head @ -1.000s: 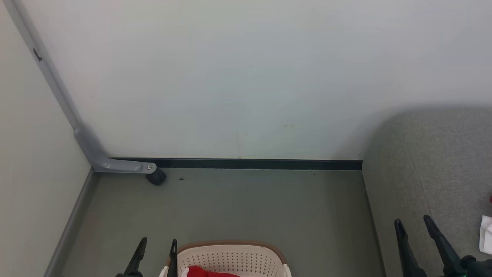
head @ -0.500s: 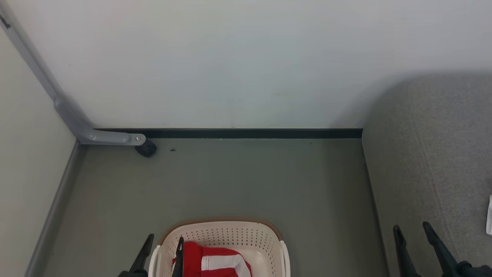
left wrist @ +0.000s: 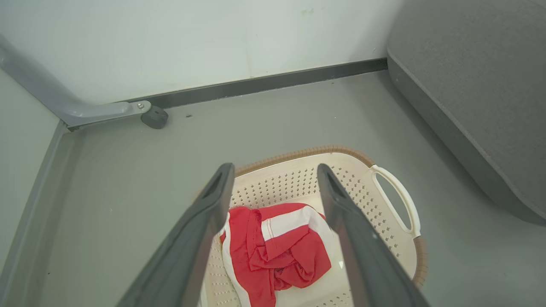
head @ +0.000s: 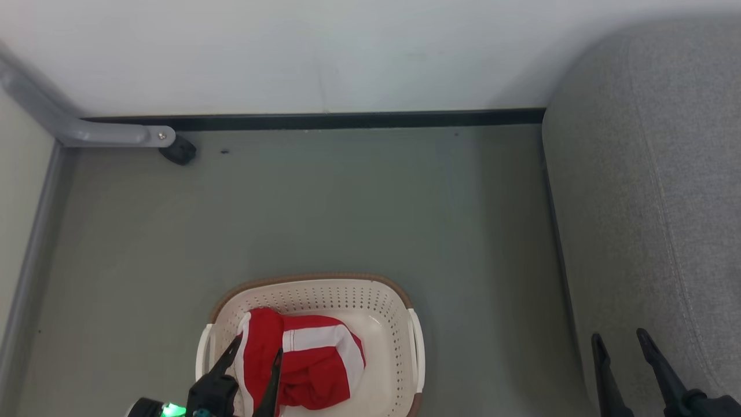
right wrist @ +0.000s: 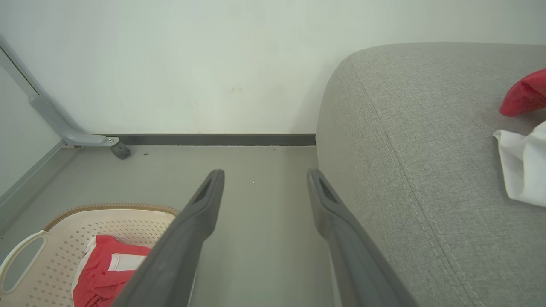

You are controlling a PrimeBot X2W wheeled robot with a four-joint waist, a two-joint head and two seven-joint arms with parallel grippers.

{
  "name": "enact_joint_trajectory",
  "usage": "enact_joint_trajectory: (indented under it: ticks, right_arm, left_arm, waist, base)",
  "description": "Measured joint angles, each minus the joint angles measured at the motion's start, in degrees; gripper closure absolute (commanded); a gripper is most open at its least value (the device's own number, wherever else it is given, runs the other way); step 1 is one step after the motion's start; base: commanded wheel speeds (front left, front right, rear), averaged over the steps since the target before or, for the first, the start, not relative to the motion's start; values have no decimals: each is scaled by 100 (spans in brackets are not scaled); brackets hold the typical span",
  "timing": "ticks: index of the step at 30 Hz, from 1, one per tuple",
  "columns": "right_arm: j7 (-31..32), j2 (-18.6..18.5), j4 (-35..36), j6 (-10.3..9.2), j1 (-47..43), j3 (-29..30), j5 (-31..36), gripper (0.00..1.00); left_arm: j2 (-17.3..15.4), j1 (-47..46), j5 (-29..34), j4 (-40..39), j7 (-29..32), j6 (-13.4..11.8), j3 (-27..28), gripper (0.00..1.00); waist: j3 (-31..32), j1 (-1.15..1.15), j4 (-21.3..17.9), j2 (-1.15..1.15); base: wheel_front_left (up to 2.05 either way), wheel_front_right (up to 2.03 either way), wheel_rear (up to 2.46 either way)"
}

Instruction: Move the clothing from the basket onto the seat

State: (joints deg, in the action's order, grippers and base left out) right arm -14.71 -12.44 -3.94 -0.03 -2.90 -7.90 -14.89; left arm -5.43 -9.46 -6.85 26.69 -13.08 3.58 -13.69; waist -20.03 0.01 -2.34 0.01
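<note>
Change: the head camera has tipped down since a second ago. The basket (head: 347,298), then a sliver at the bottom edge, now shows almost whole. The left claw (head: 259,346), then by the basket's left rim, now hangs over the clothing (head: 315,353) inside.
Left claw: released, fingers spread, nothing between them. Whether it touches the cloth cannot be told.
Right claw (head: 619,336): released and empty, over the edge of the seat (head: 648,174).
Clothing: a red, white-striped garment lies crumpled in the basket. A red piece (right wrist: 524,94) and a white cloth (right wrist: 522,166) lie on the seat.
Surroundings: the basket stands on the floor (head: 347,202), with a strip of floor between it and the seat. A grey frame leg (head: 116,134) with a black caster (head: 178,152) stands by the wall.
Cut off: the frame edge crops the basket's near end, and both pieces on the seat.
</note>
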Motion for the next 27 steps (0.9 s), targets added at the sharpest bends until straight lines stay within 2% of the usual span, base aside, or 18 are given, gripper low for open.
enact_joint_trajectory:
  ticks: [16, 23, 27]
  right_arm:
    - [0, 108, 365, -4, 365, -29, 142, 0]
    - [0, 185, 571, -5, 599, -26, 199, 0]
    - [0, 212, 673, -25, 684, -11, 276, 0]
  left_arm:
    - [-219, -1604, 158, 1193, 628, 157, -143, 0]
    - [-558, -2347, 744, 1677, 893, 302, -658, 0]
    - [-590, -2741, 802, 1923, 1042, 310, -767, 0]
  waist:
    - [-1271, 0, -416, 0]
    - [-1880, 0, -583, 1]
    - [-2232, 0, -654, 1]
  base:
    - [0, 0, 0]
    - [0, 0, 0]
    - [0, 0, 0]
